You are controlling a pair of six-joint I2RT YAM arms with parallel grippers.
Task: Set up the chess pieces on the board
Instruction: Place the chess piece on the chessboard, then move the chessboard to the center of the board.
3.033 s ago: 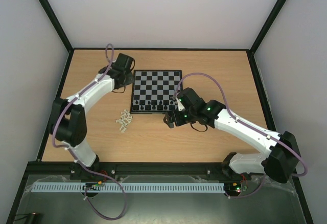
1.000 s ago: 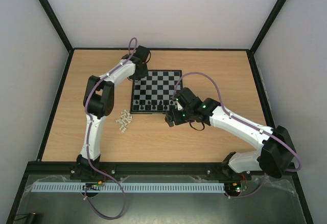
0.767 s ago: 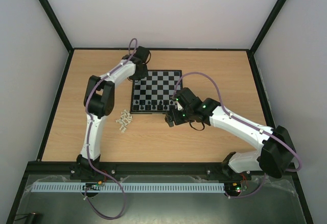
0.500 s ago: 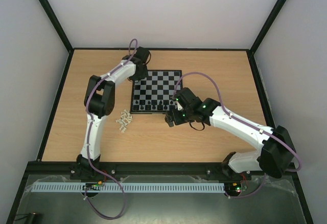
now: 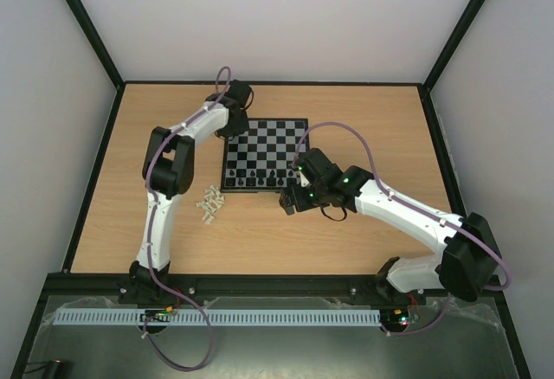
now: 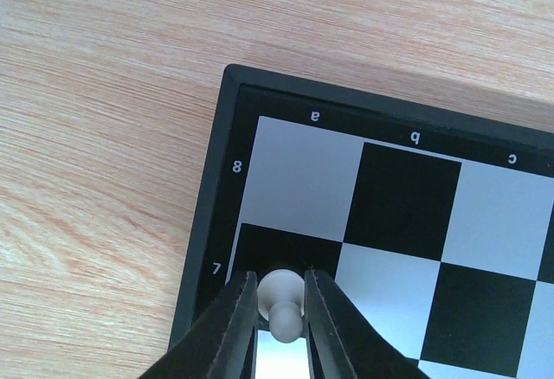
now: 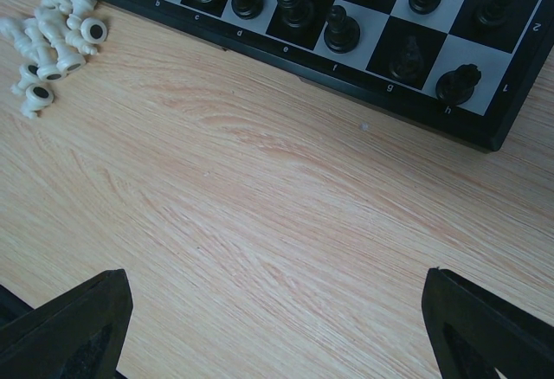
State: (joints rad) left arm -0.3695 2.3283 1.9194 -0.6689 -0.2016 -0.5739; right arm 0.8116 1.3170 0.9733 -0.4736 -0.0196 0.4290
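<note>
Left wrist view is showing the left gripper (image 6: pixel 281 314) clamping a cream-white piece (image 6: pixel 281 303) between its two dark fingers, over the black square beside the printed 7 at a corner of the board (image 6: pixel 216 223). Whether the piece is touching that square I cannot tell. Three seconds back this arm was sitting beside the board's left edge. It has since been swinging to the board's far-left corner and, over the last second, hardly shifting, so I am judging that it is lining up a placement that starts white's rows.

The right gripper (image 7: pixel 277 323) is hanging just off the board's near edge with fingers spread wide and holding nothing, unmoved throughout. Black pieces (image 7: pixel 342 28) are standing in the board's two near rows, while the white heap (image 7: pixel 52 37) is lying off the board's near-left corner, so most of white is remaining.

The chessmen are looking like smooth moulded plastic, with round bases and knobbed tops. The board is showing glossy black and silvery checks inside a thin black rim, lying on the matte wood-grain table (image 5: pixel 363 111).
</note>
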